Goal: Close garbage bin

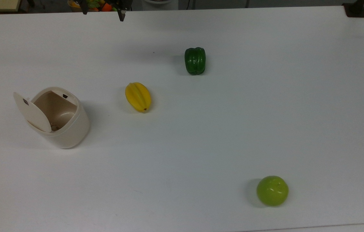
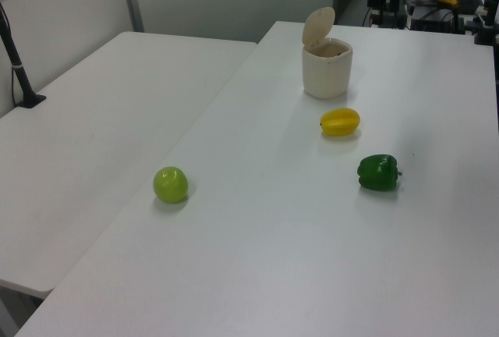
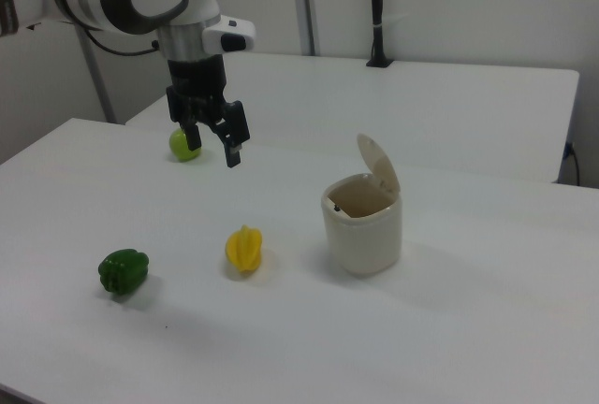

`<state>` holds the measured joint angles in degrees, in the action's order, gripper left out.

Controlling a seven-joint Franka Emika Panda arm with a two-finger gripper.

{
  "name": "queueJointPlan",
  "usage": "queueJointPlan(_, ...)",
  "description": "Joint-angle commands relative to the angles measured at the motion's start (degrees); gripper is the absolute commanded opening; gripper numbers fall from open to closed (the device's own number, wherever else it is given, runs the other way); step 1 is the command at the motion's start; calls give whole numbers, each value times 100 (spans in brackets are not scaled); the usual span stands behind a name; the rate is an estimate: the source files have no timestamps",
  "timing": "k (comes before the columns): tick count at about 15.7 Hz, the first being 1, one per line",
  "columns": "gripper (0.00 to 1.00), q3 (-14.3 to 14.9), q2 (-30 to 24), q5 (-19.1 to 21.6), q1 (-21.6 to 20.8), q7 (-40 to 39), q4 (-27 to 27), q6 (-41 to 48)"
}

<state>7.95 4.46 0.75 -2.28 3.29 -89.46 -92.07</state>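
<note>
Cream garbage bin (image 3: 363,226) lid up, hand (image 3: 213,146) well apart, spread

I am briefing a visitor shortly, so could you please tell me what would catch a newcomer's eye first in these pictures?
The cream garbage bin draws the eye first, standing on the white table with its lid tipped up and open. In the right view, the arm's open tool hangs above the table to the bin's left, holding nothing. Bright fruits lie scattered: a yellow starfruit nearest the bin, a green pepper, and a lime-green apple far off.
</note>
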Motion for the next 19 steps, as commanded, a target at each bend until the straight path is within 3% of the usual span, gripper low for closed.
queueJointPlan(1,100,22,-138,-102,-71,41,-98,171)
queueJointPlan(19,100,40,-138,-75,-18,40,-63,277)
